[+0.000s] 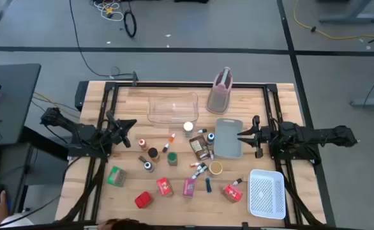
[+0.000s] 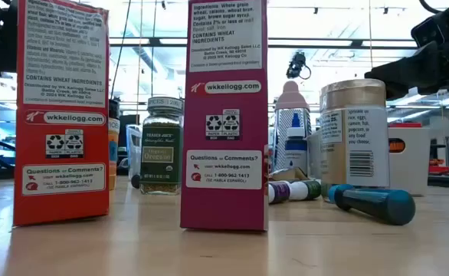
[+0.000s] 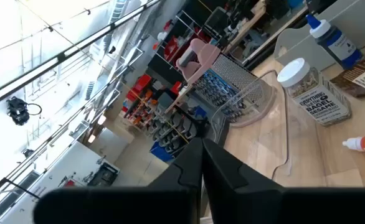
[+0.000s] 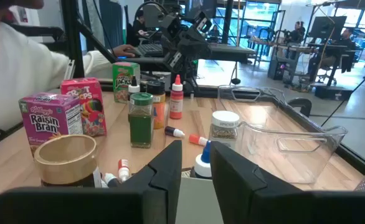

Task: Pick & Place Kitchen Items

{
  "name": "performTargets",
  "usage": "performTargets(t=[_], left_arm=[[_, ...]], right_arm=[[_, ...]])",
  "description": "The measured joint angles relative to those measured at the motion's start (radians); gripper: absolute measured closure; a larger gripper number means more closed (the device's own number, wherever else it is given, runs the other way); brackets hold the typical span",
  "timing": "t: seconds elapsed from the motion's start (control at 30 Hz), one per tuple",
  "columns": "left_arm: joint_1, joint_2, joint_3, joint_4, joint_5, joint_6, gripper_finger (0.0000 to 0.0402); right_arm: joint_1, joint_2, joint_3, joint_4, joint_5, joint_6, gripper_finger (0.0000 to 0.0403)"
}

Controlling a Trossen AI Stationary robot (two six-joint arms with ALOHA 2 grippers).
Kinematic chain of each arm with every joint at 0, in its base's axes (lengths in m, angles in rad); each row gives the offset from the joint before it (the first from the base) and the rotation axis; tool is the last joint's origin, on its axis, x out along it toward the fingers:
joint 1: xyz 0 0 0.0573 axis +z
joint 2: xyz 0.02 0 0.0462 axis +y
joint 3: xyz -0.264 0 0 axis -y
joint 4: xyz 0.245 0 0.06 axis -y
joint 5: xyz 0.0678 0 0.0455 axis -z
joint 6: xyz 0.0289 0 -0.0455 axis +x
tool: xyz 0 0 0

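The kitchen items lie scattered over the middle of the wooden table: small spice jars point(image 1: 150, 154), a white-lidded jar point(image 1: 188, 127), tiny bottles point(image 1: 200, 171), a green packet point(image 1: 115, 176), red packets point(image 1: 164, 186) and a pink packet point(image 1: 189, 187). My left gripper point(image 1: 131, 124) hovers shut at the table's left, pointing toward the items and touching nothing. My right gripper point(image 1: 241, 134) hovers over the grey tray point(image 1: 228, 145) from the right, its fingers point(image 4: 170, 163) a narrow gap apart with nothing between them.
A clear plastic bin point(image 1: 173, 107) and a pinkish grater point(image 1: 220, 92) stand at the far side. A white mesh basket point(image 1: 267, 193) sits at the near right. In the low view a red box point(image 2: 60, 115) and a pink box point(image 2: 226, 115) stand upright close to the near edge.
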Motion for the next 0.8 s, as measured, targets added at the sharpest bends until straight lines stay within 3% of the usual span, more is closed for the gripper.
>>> performTargets(t=[0.43, 0.63, 0.8], left_arm=[[0.000, 0.000, 0.000, 0.000, 0.017, 0.000, 0.0386], [0.000, 0.000, 0.000, 0.000, 0.165, 0.000, 0.0386], [0.000, 0.000, 0.000, 0.000, 0.364, -0.059, 0.0386]], right_arm=[[0.000, 0.000, 0.000, 0.000, 0.000, 0.000, 0.0311], [0.000, 0.000, 0.000, 0.000, 0.000, 0.000, 0.0311], [0.000, 0.000, 0.000, 0.000, 0.000, 0.000, 0.0311]])
